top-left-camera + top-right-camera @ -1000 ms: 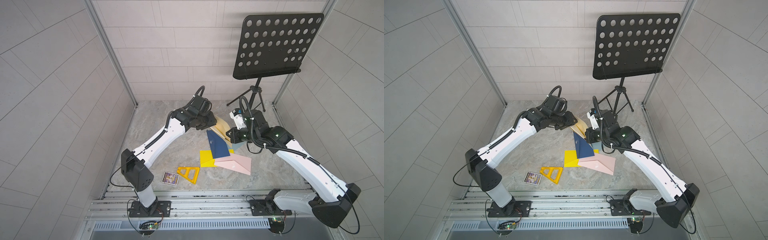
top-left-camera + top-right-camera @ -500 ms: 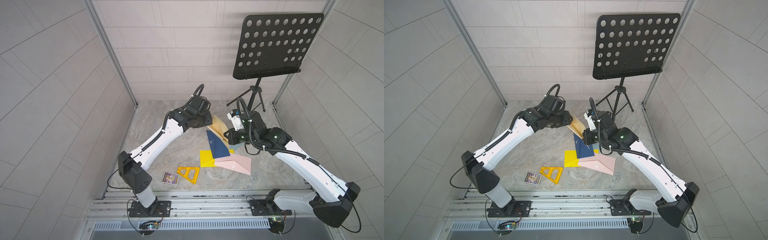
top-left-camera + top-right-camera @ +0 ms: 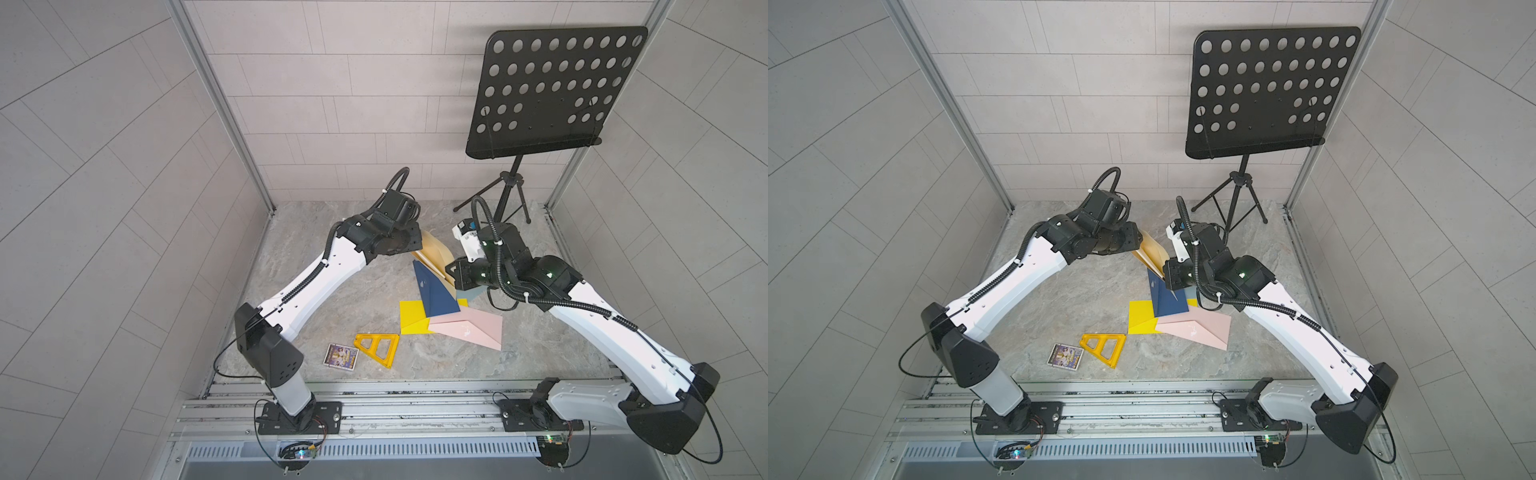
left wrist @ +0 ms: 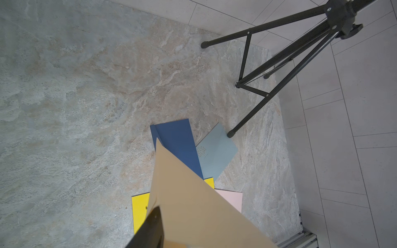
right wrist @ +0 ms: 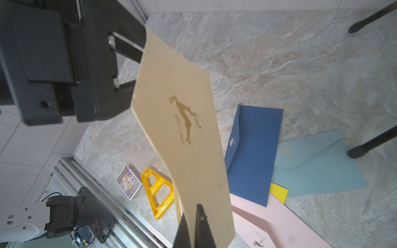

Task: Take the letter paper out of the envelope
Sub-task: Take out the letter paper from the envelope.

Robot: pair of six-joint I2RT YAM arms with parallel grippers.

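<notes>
revealing deer print (image 5: 185, 120) on envelope (image 5: 171, 70): right wrist only.

My left claw (image 5: 137, 68) grips one end of the envelope (image 5: 182, 133), jaws partly spread; my right claw (image 5: 193, 227) (jaws pinched tight) nips the opposite end. Both hang raised, pointing toward each other.

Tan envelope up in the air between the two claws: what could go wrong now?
The tan paper envelope is bowed and pinched by its edge in the right claw; a harder pull might crease or tear it. If that small pinch slips, it could fall onto the dark blue envelope below.
</notes>
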